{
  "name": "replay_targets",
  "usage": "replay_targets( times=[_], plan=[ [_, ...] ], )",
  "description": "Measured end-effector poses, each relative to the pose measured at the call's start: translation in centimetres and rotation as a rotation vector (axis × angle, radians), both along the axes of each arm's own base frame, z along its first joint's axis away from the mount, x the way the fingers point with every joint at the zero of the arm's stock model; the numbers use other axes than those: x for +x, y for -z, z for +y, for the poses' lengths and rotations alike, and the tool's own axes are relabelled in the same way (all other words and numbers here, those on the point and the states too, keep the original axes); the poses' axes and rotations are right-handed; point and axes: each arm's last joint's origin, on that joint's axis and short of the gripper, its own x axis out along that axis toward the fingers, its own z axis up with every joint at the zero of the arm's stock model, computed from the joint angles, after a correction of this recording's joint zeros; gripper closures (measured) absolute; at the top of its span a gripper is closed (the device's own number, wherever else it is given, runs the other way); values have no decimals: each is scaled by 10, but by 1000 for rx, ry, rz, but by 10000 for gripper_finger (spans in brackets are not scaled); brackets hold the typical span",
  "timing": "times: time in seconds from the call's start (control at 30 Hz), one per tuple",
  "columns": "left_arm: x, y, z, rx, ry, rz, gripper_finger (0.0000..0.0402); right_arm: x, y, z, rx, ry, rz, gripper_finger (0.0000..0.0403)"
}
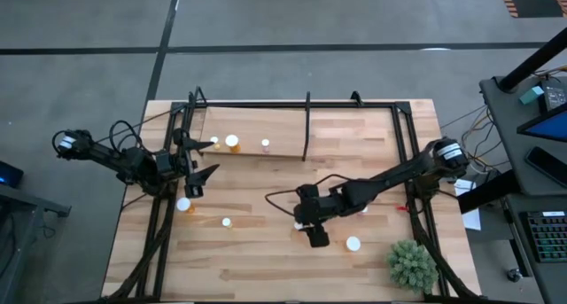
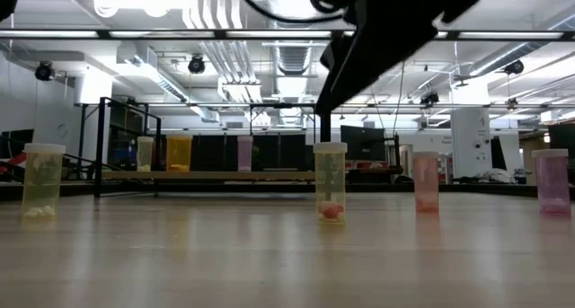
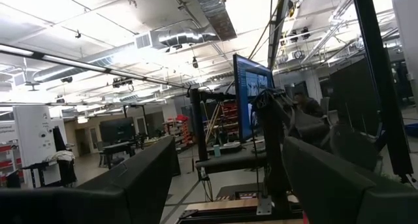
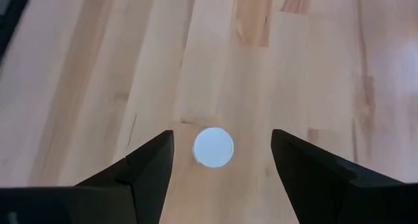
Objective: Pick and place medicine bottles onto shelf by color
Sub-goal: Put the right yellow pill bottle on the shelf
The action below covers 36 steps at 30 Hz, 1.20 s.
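Note:
A small medicine bottle shows its round white cap (image 4: 213,146) between the two fingers of my right gripper (image 4: 222,135). The gripper is open and hangs above the bottle, slanting down, one finger on each side and both apart from it. It stands near the table's middle (image 1: 306,226). Three bottles (image 1: 232,143) stand on the shelf (image 1: 275,127), a pale board at the far side with a black post (image 1: 307,127). More bottles stand upright on the tabletop (image 1: 183,205) (image 1: 226,222) (image 1: 353,244). My left gripper (image 1: 202,158) waits open at the left, raised and pointing up into the room.
A green spiky plant (image 1: 412,264) stands at the near right corner. Black frame rails (image 1: 164,206) run along the table's left and right sides and its far edge. In the low view, bottles (image 2: 330,182) (image 2: 426,180) (image 2: 43,180) stand in a spread row before the shelf.

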Motion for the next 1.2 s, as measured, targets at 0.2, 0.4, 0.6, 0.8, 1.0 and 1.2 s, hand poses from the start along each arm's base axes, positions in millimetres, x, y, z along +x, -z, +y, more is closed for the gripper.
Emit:
replay_targets(
  times=[0.2,0.4,0.6,0.8,1.0,1.2],
  plan=[
    [0,0,0,0,0,1,134,-2,10,-1,14,14,-5,160],
    [0,0,0,0,0,1,134,-1,9,0,35,20,-13,161],
    [0,0,0,0,0,0,134,-1,9,0,36,20,-16,161],
    [0,0,0,0,0,0,134,0,9,0,41,25,-18,161],
    [0,0,0,0,0,0,134,0,9,0,41,24,-21,163],
    [0,0,0,0,0,0,134,0,9,0,40,22,-22,165]
  ],
)
